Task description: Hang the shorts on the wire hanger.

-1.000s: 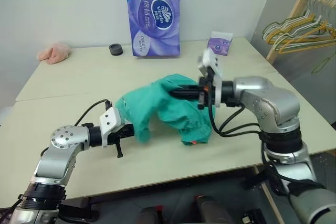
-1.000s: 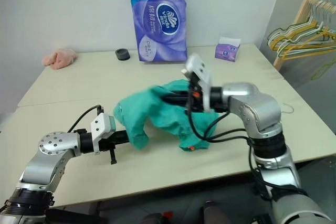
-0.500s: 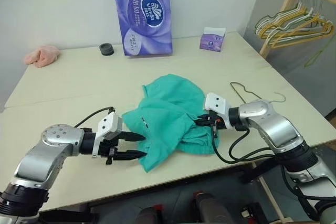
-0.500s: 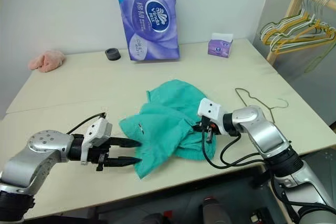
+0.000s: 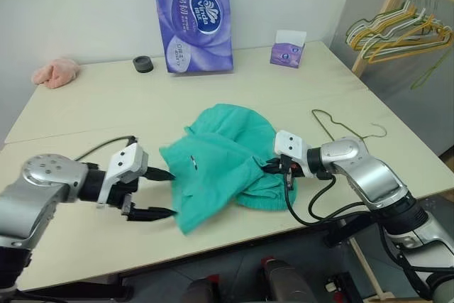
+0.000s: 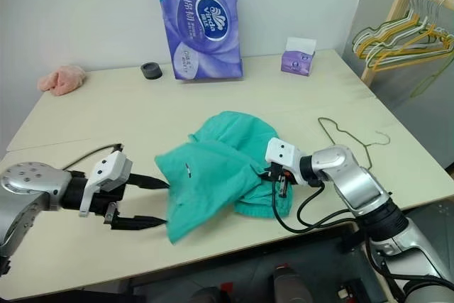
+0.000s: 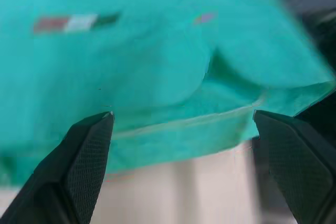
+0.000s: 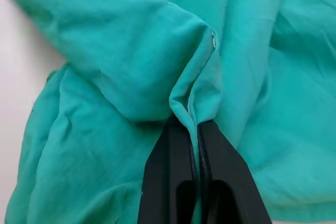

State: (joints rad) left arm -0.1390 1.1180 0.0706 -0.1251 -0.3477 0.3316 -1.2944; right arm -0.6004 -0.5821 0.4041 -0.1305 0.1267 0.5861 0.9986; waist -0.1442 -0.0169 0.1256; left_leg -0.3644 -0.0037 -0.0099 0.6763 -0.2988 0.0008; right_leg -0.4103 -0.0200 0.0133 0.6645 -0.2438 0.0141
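The teal-green shorts (image 5: 216,161) lie crumpled on the table near its front edge. My right gripper (image 5: 274,169) is shut on a fold of them at their right side; the right wrist view shows the pinched fold (image 8: 191,103) between the closed fingers (image 8: 173,171). My left gripper (image 5: 173,193) stands open at the shorts' left edge, its tips on either side of the hem (image 7: 178,124) without gripping it. The wire hanger (image 5: 342,130) lies flat on the table, to the right of the shorts and beyond my right arm.
At the back of the table stand a tall purple tissue pack (image 5: 193,19), a small purple tissue box (image 5: 287,49), a black ring (image 5: 142,64) and a pink cloth (image 5: 55,71). A wooden rack with several hangers (image 5: 401,26) stands at the far right.
My left gripper has opened, released the shorts and drawn back to the left. My right gripper, still shut on the shorts, has brought them down from mid-air onto the table.
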